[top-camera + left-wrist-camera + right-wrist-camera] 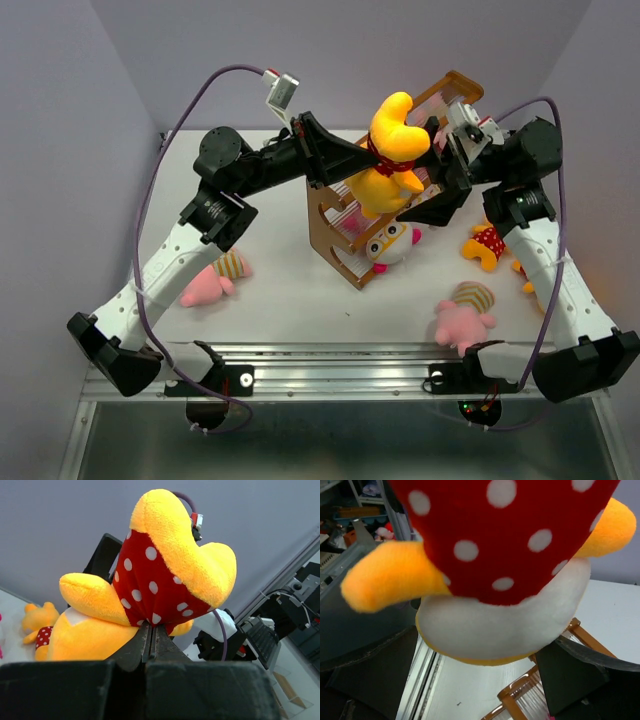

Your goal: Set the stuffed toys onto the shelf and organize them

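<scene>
Left gripper [150,632] of mine pinches the red polka-dot clothing of the yellow-orange plush [392,150], holding it upside down directly above the wooden shelf [335,228] near the table's [300,300] far edge, while my right gripper [433,182] gapes wide beside it.

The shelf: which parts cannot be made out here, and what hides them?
Top external: the yellow toy, left arm and right arm cover the upper part of the shelf.
Right wrist: the toy fills the view; only a shelf corner shows at the bottom edge.
Left wrist: shelf not visible.
</scene>
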